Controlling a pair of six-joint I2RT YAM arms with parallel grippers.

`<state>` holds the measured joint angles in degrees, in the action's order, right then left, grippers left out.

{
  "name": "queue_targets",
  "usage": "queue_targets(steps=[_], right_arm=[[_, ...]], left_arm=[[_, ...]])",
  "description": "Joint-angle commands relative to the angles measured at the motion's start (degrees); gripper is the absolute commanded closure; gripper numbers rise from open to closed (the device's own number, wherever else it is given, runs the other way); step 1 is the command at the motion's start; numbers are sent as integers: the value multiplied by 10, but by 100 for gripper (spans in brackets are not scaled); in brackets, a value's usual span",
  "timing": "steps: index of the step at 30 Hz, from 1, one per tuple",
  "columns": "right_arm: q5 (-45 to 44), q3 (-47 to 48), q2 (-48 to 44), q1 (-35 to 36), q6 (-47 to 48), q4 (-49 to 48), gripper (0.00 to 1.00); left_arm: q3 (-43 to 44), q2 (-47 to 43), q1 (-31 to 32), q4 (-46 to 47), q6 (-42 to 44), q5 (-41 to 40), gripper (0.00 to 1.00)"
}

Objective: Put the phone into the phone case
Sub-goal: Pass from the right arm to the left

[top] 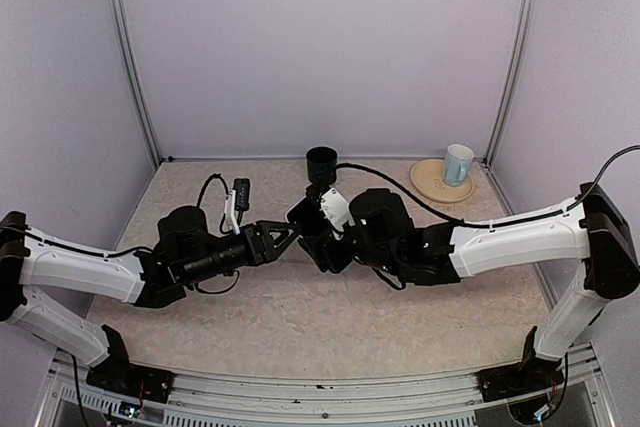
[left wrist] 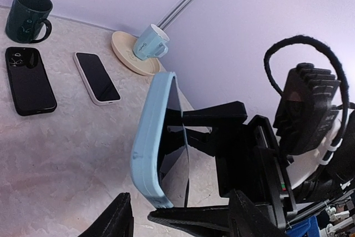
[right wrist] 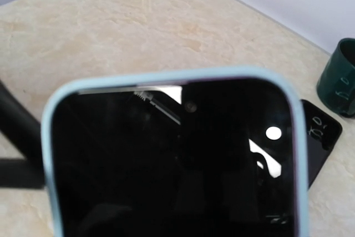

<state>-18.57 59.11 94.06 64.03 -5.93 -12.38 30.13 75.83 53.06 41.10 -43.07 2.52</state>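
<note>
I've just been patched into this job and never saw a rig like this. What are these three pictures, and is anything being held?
These are two robot arms bolted at the near edge of a table, each ending in a two-finger gripper. The wide picture looks down from above and behind them; the other two come from a camera on each wrist. The right gripper is clamped on a blue-cased phone, which fills the right wrist picture. The left gripper is open, its fingers apart on either side of that phone's near end. Flat on the table lie a black phone and a white-edged phone, beside a dark mug. Farther back a pale blue cup sits on a plate. Whether the phone is fully seated in its case I cannot tell.
</note>
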Motion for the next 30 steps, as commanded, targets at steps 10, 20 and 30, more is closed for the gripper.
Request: queue_targets(steps=[10,20,30], right_arm=[[-18,8,0,16,-11,-68,47],[-11,0,4,20,-22,-76,47],[-9,1,12,22,-27,-78,47]], left_arm=[[17,30,-14,29,-5,-13,56],[11,44,-23,65,-14,-2,63],[6,56,-31,86,-26,13,72]])
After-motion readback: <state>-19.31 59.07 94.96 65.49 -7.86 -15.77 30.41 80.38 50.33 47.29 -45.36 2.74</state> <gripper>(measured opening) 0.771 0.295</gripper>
